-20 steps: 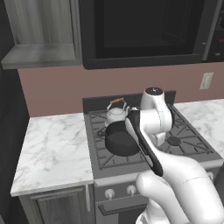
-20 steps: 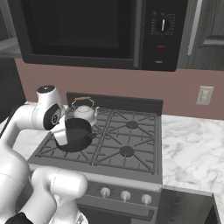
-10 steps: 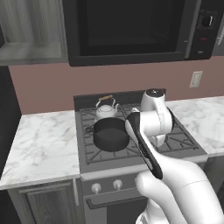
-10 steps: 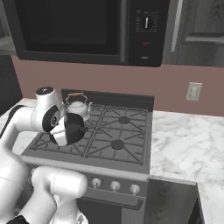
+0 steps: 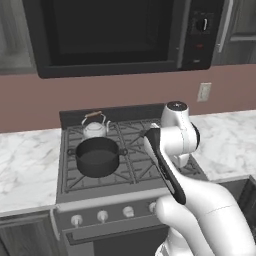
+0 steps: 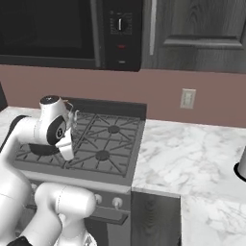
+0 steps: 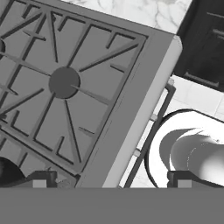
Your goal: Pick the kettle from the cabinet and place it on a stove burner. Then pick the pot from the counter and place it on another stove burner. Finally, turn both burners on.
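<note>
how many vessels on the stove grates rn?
2. The pot sits on the front-left burner; the kettle sits on the back-left burner behind it. The right-side grates look bare, though the arm hides part of them.

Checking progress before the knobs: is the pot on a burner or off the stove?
On: the pot sits upright on the front-left grate.
</note>
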You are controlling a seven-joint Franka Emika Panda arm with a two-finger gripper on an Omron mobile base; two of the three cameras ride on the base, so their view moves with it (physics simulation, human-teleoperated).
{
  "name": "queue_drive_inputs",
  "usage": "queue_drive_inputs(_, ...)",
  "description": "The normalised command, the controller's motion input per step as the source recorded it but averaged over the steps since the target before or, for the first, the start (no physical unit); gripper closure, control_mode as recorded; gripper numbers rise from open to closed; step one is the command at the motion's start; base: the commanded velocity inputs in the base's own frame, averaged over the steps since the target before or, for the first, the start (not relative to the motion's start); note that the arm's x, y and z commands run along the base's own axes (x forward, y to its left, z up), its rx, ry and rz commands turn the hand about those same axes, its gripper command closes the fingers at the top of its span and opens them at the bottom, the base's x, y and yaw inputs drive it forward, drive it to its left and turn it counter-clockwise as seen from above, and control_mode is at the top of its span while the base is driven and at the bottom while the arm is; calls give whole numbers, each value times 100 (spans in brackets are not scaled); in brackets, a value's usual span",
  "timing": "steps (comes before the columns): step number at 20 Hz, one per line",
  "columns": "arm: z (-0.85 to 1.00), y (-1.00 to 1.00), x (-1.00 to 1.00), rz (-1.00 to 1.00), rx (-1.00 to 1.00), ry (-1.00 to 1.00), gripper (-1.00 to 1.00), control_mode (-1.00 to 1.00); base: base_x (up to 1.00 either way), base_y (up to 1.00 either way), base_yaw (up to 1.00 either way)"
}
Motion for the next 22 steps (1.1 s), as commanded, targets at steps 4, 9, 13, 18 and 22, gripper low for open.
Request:
queue_drive_inputs(4,0,0,0,0,0,0,-100,100,-1,-59,0)
queue_drive_inputs(9,0,0,0,0,0,0,-100,100,0,-54,0)
queue_drive_inputs(13,0,0,0,0,0,0,-100,100,9,-44,1)
queue_drive_inputs(18,0,0,0,0,0,0,-100,100,26,-25,3)
queue_drive_inputs(22,0,0,0,0,0,0,-100,100,33,-14,4)
